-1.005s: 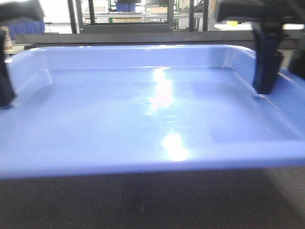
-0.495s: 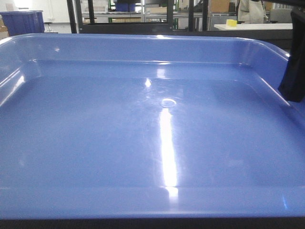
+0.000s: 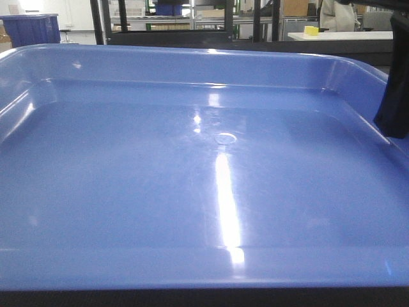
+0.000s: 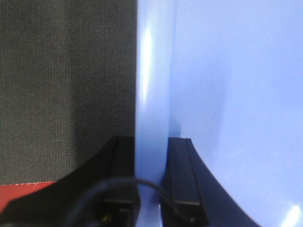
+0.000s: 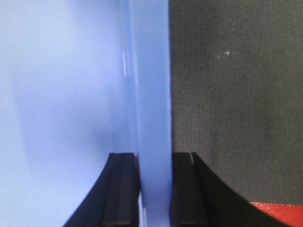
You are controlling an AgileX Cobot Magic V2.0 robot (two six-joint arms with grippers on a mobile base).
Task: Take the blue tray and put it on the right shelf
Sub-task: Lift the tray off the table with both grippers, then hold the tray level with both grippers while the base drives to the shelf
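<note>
The glossy light blue tray (image 3: 192,192) fills nearly the whole front view, held level and close to the camera. In the left wrist view my left gripper (image 4: 150,142) is shut on the tray's left rim (image 4: 154,85), one finger outside and one inside. In the right wrist view my right gripper (image 5: 154,156) is shut on the right rim (image 5: 151,94) the same way. One dark right finger (image 3: 393,102) shows at the tray's right wall in the front view; the left gripper is outside that view. The right shelf is out of view.
Below the tray lies a dark textured tabletop (image 4: 61,85) with a red edge (image 5: 279,208). Behind stand a black frame (image 3: 166,35), a dark blue bin (image 3: 32,29) at far left and a white table with a yellow object (image 3: 311,30).
The tray has come up and closer to the front camera and now fills the view. The left gripper has left that view. Over the last half second it barely shifted.
</note>
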